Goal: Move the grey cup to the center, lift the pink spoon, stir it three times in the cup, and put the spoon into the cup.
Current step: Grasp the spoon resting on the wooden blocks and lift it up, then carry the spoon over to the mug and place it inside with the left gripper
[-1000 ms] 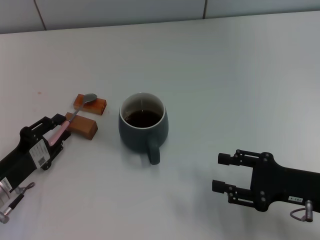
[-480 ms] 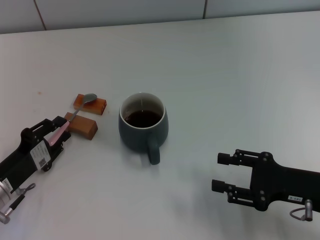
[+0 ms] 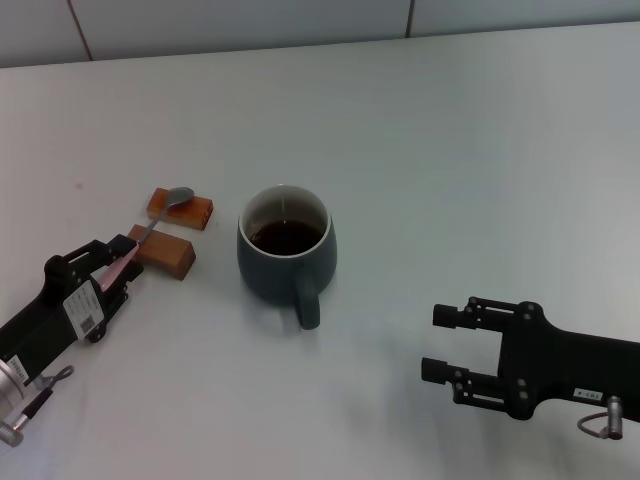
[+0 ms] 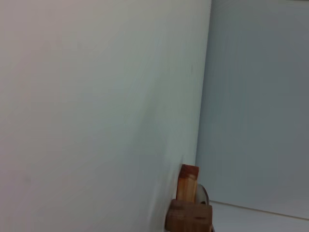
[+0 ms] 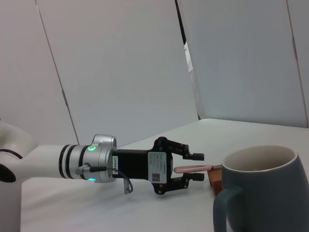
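The grey cup (image 3: 285, 258) stands in the middle of the table with dark liquid inside and its handle toward me; it also shows in the right wrist view (image 5: 263, 193). The pink spoon (image 3: 150, 228) lies across two brown wooden blocks (image 3: 168, 252), its silver bowl on the far block. My left gripper (image 3: 118, 268) is partly open, and its fingers straddle the end of the pink handle (image 5: 190, 169) without closing on it. My right gripper (image 3: 437, 343) is open and empty, low over the table to the front right of the cup.
The two wooden blocks stand left of the cup; the far block (image 3: 183, 209) carries the spoon bowl. They also show in the left wrist view (image 4: 188, 212). White table (image 3: 450, 150) stretches behind and to the right of the cup.
My left gripper has stayed in place and narrowed its opening around the spoon handle. The spoon, cup and right arm have hardly moved.
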`<move>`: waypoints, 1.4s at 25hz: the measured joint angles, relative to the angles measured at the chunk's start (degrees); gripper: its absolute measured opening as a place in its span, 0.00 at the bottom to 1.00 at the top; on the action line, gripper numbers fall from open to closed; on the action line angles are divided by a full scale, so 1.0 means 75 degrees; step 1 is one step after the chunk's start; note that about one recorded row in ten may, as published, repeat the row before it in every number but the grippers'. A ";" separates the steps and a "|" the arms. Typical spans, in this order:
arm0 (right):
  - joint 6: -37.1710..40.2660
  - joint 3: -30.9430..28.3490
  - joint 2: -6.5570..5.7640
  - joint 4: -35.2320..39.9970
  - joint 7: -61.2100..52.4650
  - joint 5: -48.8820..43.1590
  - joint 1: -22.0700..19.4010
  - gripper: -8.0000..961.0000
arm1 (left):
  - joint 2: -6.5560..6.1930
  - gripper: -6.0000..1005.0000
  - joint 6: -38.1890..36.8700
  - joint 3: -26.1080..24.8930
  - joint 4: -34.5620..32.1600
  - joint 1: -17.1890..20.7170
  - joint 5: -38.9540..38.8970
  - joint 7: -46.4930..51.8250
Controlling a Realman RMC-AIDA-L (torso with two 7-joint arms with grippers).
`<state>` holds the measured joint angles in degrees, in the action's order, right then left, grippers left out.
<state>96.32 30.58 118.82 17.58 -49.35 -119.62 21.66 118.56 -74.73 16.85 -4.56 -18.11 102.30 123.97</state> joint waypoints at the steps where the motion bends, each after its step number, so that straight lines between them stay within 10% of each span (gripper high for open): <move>1: 0.0000 0.0003 0.0000 0.0000 -0.0001 -0.0002 0.0006 0.68 | 0.0000 0.35 0.0000 0.0000 0.0000 -0.0003 -0.0003 -0.0004; 28: -0.0016 0.0013 0.0000 -0.0008 -0.0091 -0.0012 0.0077 0.68 | -0.0019 0.16 -0.0391 -0.0210 -0.0059 -0.0109 -0.0021 -0.0877; 35: -0.0038 0.0013 0.0007 -0.0012 -0.0099 -0.0011 0.0126 0.68 | -0.0040 0.14 -0.2824 -0.0609 -0.0945 -0.0903 -0.0015 -0.2795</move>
<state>96.04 30.68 118.88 17.49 -50.10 -119.71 22.61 118.26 -95.90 12.29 -11.65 -24.88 102.19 103.01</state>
